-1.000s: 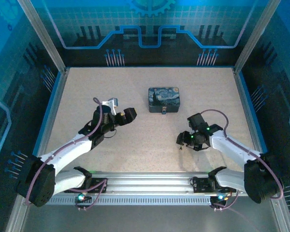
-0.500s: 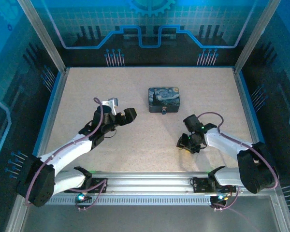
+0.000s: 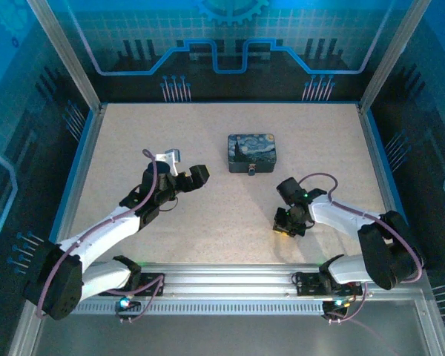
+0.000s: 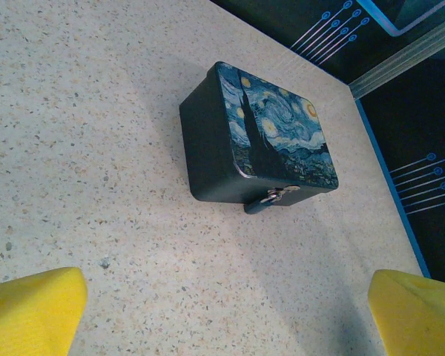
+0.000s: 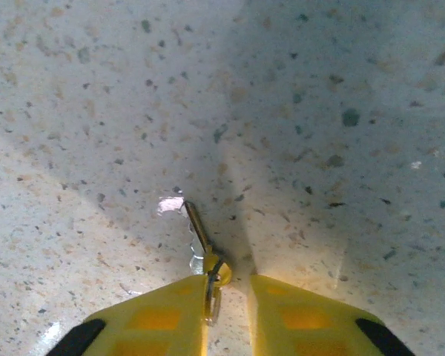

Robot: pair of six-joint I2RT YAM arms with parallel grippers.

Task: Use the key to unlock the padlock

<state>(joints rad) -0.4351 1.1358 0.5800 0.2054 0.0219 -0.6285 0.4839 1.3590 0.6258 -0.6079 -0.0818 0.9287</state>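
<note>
The tiny dark padlock point(image 3: 251, 171) hangs on the front latch of the starry-night tin point(image 3: 252, 152); the left wrist view shows the padlock point(image 4: 271, 199) with its silvery shackle at the tin point(image 4: 259, 137). My left gripper point(image 3: 200, 176) hovers left of the tin, open, yellow fingertips point(image 4: 31, 311) wide apart and empty. My right gripper point(image 3: 284, 226) points down at the table right of centre. The key point(image 5: 200, 233) lies slanted at its tips, its head and ring in the narrow gap of the right gripper point(image 5: 230, 285), against the left finger point(image 5: 156, 319). The other pad stands off it.
The tin sits mid-table, slightly toward the back. Aluminium posts and blue side walls ring the speckled tabletop point(image 3: 208, 230). A metal rail point(image 3: 230, 278) runs along the near edge between the arm bases.
The right gripper has shifted a little away from the tin, its wrist turning, and has come down over the key. The left arm, tin and padlock have not moved.
</note>
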